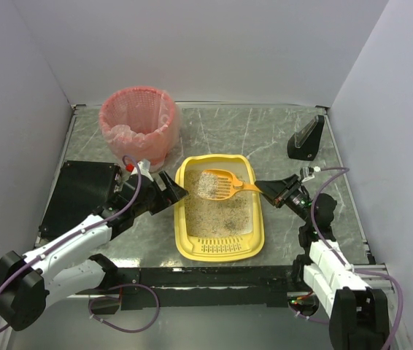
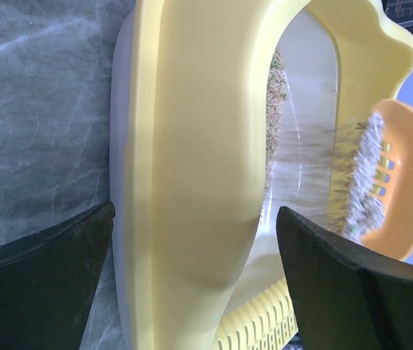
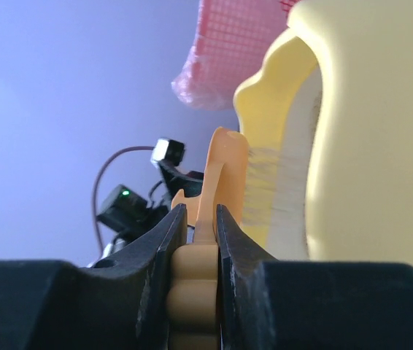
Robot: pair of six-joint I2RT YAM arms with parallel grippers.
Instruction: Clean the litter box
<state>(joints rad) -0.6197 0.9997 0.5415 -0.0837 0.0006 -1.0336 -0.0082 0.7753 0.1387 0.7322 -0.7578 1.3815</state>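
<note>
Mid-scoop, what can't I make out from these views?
- Scoop load: tiny in top view, blurred in left wrist view; contents unclear.
- Basket inside: liner hides it in top view; cut off in right wrist view.
- Litter box floor: its own wall hides most in left wrist view.

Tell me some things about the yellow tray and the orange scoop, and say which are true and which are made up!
1. The right gripper is shut on the orange scoop. True.
2. The scoop lies flat on the table. False: it is held up over the litter box.
3. The left gripper is shut. False: it is open, with one finger on each side of the litter box's rim.
4. The pink-lined basket stands past the litter box's far left corner. True.
</note>
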